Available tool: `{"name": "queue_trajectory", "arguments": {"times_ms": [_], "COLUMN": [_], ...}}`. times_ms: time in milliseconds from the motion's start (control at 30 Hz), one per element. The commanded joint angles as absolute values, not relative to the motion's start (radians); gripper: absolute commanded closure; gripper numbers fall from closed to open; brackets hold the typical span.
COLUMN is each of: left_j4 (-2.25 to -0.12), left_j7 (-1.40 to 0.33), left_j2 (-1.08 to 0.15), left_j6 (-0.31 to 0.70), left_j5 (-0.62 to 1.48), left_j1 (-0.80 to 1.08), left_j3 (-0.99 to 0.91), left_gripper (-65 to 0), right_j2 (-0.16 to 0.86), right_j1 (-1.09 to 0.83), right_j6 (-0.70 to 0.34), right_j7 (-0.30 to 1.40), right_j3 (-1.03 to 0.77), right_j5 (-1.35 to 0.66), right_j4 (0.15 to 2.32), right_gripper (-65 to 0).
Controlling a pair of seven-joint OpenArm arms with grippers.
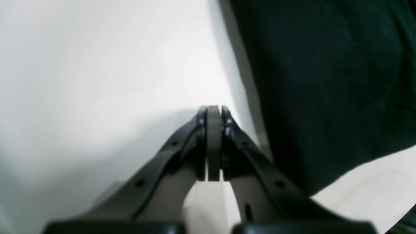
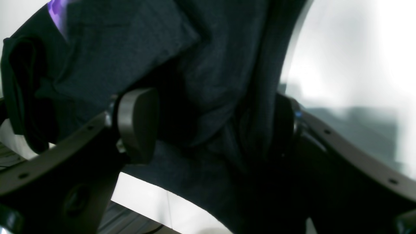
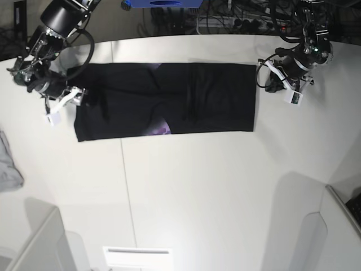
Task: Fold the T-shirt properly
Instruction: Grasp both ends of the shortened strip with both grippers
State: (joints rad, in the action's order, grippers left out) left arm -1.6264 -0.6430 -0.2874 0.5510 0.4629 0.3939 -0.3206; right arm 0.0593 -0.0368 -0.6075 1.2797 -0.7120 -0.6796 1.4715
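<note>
So the T-shirt (image 3: 169, 101) was already folded into a long black strip across the far side of the white table (image 3: 197, 192), a bit of print peeking out. The right gripper (image 2: 208, 123) sat wide open above cloth at one end, and the left gripper (image 1: 213, 143) was shut, empty, just beside the other end. Looked like crosswise folds were left.

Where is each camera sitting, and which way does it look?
Left wrist: sits behind the left claw, shut and empty, looking along the table beside the T-shirt.
Right wrist: sits behind the right claw, its wide jaws above bunched T-shirt.
Base: looks down from above; both arms show at the T-shirt's ends.
Shared: all three show the black T-shirt.
</note>
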Motion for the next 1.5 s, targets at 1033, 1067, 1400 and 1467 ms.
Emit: {"name": "queue_trajectory", "arguments": {"times_ms": [1033, 1067, 1400, 1467], "left_j4": [-1.531, -1.531, -1.558, -1.573], "left_j7": [-0.631, -0.631, -0.631, -0.631], "left_j2": [-0.249, -0.248, -0.232, -0.236], "left_j6": [0.441, 0.441, 0.441, 0.441], "left_j5": [0.472, 0.472, 0.473, 0.473], "left_j1": [0.298, 0.298, 0.28, 0.282], "left_j3": [-0.03, -0.019, -0.031, -0.031], "left_gripper": [0.0, 0.0, 0.0, 0.0], "right_j2": [0.074, 0.074, 0.068, 0.065], "right_j1": [-0.039, -0.044, -0.085, -0.093], "right_j6": [-0.447, -0.429, -0.234, -0.209], "right_j7": [1.283, 1.283, 1.283, 1.274], "right_j3": [-0.572, -0.549, -0.28, -0.249], "right_j5": [-0.653, -0.653, -0.653, -0.653], "right_j4": [1.644, 1.675, 1.899, 1.902], "right_gripper": [0.0, 0.0, 0.0, 0.0]}}
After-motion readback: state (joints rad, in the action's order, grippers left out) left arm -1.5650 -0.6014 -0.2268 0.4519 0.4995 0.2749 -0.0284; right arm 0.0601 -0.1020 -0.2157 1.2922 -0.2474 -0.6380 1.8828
